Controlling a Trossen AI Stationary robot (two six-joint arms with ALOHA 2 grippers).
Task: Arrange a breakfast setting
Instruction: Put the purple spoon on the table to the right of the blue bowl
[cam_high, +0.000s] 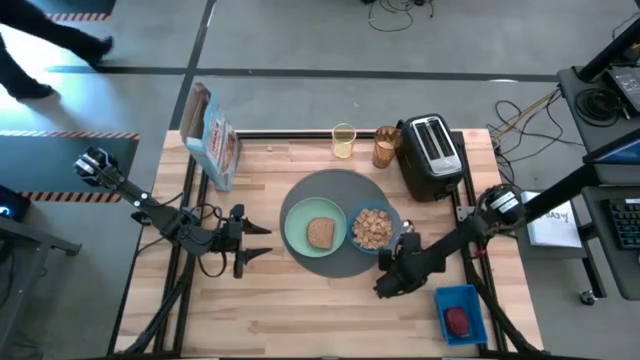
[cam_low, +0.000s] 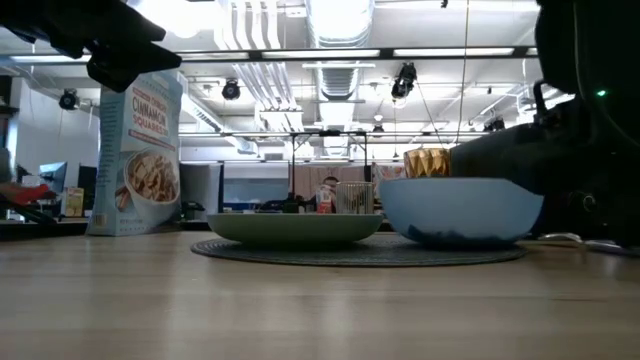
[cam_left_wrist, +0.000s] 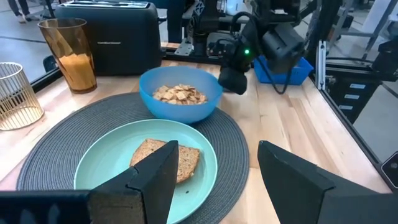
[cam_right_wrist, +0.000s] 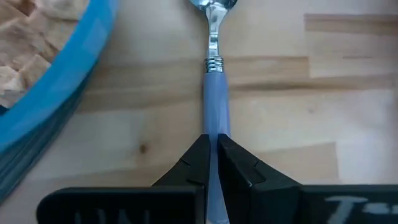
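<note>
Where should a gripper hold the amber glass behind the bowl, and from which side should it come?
Grip the amber glass across its upper wall, just below the rim, coming straight down from above. It stands upright and widens toward the top. The toaster stands close on one side and the clear glass on the other, so a sideways approach looks crowded. It looks empty, so it need not stay level.

A cereal box (cam_high: 213, 140) stands on the counter (cam_high: 300, 300) opposite a black toaster (cam_high: 431, 155); a wire cup (cam_high: 343, 141) and blue tray (cam_high: 460, 312) sit apart.
</note>
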